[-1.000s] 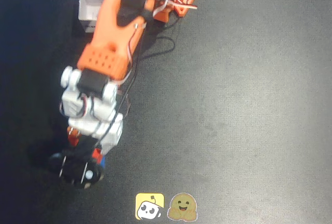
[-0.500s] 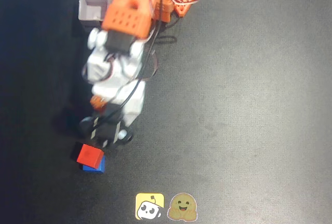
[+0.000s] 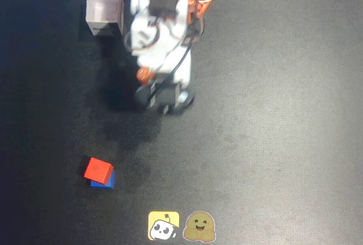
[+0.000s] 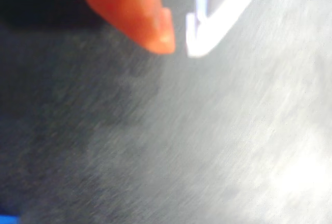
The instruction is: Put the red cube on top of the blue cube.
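Note:
The red cube (image 3: 98, 169) sits on top of the blue cube (image 3: 108, 182) at the lower left of the overhead view, turned slightly askew so a strip of blue shows at its lower right. The gripper (image 3: 163, 98) hovers far up and to the right of the stack, touching nothing. In the wrist view the gripper (image 4: 180, 45) shows an orange fingertip (image 4: 155, 32) and a white fingertip (image 4: 199, 42) close together, with only a thin gap and nothing between them. A blue sliver (image 4: 7, 219) shows at that view's bottom left corner.
A white open box (image 3: 103, 11) stands at the upper left beside the arm's base. Two stickers, yellow (image 3: 164, 226) and brown (image 3: 201, 226), lie at the bottom edge. The surface is a dark mat.
The arm has pulled back from over the cubes toward the top of the overhead view. The red cube stays alone on the blue cube, uncovered since half a second ago.

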You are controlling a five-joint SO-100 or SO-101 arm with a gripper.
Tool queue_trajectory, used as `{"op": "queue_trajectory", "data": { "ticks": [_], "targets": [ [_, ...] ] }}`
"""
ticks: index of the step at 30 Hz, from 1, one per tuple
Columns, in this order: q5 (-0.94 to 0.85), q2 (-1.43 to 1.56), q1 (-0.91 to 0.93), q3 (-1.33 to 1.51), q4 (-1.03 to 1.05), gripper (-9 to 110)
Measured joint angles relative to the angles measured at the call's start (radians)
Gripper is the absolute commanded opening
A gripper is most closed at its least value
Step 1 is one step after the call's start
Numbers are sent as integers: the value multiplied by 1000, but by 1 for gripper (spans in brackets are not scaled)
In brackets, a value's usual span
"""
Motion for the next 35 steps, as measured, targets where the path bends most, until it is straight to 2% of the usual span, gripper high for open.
{"op": "queue_trajectory", "data": {
  "ticks": [19,35],
  "targets": [
    [-20,623,-84,305,336,1],
    [-81,650,-84,321,405,1]
  ]
}}
